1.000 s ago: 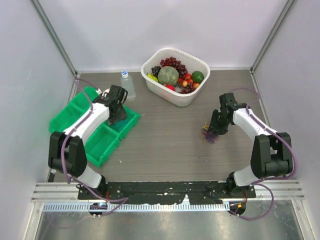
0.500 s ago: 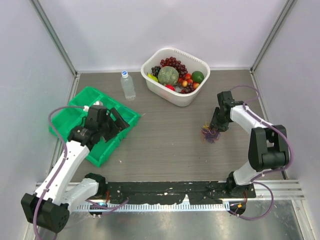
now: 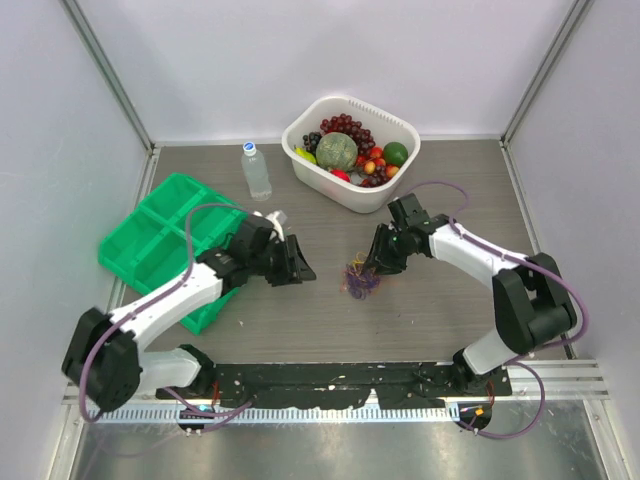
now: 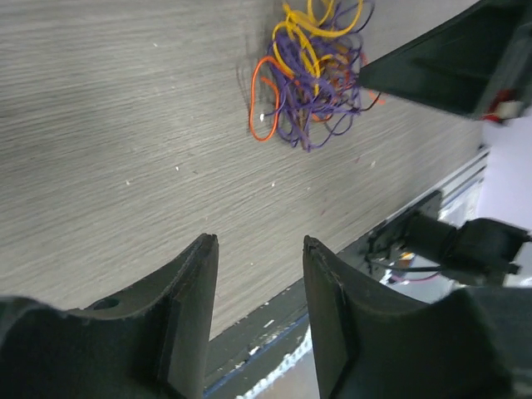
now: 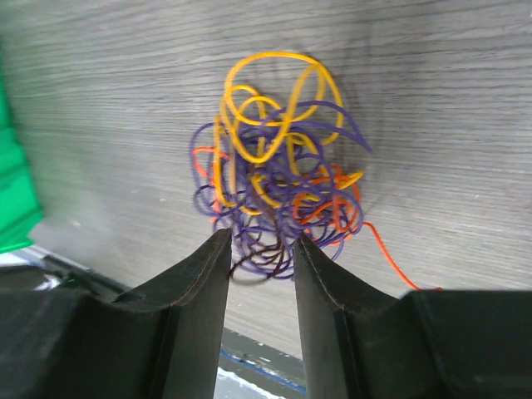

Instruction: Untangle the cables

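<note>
One tangle of cables (image 3: 359, 279) mid-table, purple, yellow, orange loops; right gripper (image 5: 263, 249) part open at its near edge; left gripper (image 4: 258, 274) open at its 9 o'clock.

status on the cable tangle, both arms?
Left gripper open, short of the cables. Right gripper at the bunch's near edge, jaws narrow, grip unclear. Cables one knot on the table; path clear.

Grey wood-grain tabletop (image 3: 330, 320) w/ plain pale-lilac walls (image 3: 300, 60) on 3 sides, metal corner posts (image 3: 108, 75), ribbed aluminium rail (image 3: 330, 410) at near edge.
</note>
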You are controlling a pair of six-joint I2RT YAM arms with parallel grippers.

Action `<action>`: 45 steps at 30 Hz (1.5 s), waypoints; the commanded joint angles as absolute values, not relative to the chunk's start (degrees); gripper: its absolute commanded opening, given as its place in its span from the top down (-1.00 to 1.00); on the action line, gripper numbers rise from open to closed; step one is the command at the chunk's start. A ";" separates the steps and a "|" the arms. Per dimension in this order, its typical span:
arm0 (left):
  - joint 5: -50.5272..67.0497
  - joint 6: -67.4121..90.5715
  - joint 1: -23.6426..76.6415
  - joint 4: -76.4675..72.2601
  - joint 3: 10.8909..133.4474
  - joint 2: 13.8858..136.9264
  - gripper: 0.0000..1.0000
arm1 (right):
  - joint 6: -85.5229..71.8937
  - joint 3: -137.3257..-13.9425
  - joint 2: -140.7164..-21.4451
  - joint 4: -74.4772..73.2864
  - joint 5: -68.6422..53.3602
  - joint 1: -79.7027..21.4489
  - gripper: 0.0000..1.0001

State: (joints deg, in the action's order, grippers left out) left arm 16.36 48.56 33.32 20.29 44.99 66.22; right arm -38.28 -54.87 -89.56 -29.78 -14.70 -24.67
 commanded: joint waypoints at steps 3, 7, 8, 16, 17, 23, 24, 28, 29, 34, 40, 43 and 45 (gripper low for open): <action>19.34 43.43 39.19 7.74 45.96 77.33 0.17 | -42.81 -51.95 -83.59 -24.97 -24.41 -23.91 0.13; 19.34 42.54 39.99 3.70 46.67 81.11 0.21 | -38.07 -50.98 -81.48 -27.23 -24.18 -23.91 0.10; 19.34 42.37 39.90 2.82 47.02 81.82 0.21 | -36.49 -51.06 -80.43 -27.51 -24.00 -23.91 0.08; 17.59 40.52 40.78 -0.71 54.04 95.00 0.46 | -34.72 -51.50 -81.47 -28.57 -22.94 -23.99 0.08; 17.06 40.17 40.96 -0.70 55.10 96.58 0.50 | -34.89 -51.68 -81.91 -28.30 -23.20 -23.99 0.09; 13.54 40.60 42.36 1.93 58.97 101.16 0.53 | -34.72 -50.19 -82.36 -27.51 -24.17 -23.99 0.12; 13.10 41.21 42.71 2.11 59.32 101.68 0.53 | -34.63 -49.84 -82.35 -27.42 -24.26 -23.99 0.12; 11.34 41.48 44.21 3.33 60.99 104.32 0.48 | -34.01 -48.69 -82.18 -27.16 -24.17 -23.99 0.13; 10.64 41.48 44.47 4.38 61.69 105.02 0.48 | -33.93 -48.43 -82.09 -27.16 -24.26 -23.99 0.13; 6.69 41.57 45.26 6.41 61.26 104.24 0.51 | -33.49 -48.08 -81.83 -26.89 -24.70 -24.00 0.12; 5.19 41.40 45.44 7.90 59.77 98.80 0.41 | -33.05 -47.90 -82.35 -26.81 -24.70 -23.99 0.13; 3.08 43.59 45.44 10.02 59.15 96.07 0.31 | -32.96 -48.08 -82.79 -26.63 -24.78 -23.99 0.13; 2.64 44.82 45.44 9.58 58.36 94.75 0.18 | -32.96 -48.60 -83.14 -26.46 -24.96 -23.99 0.13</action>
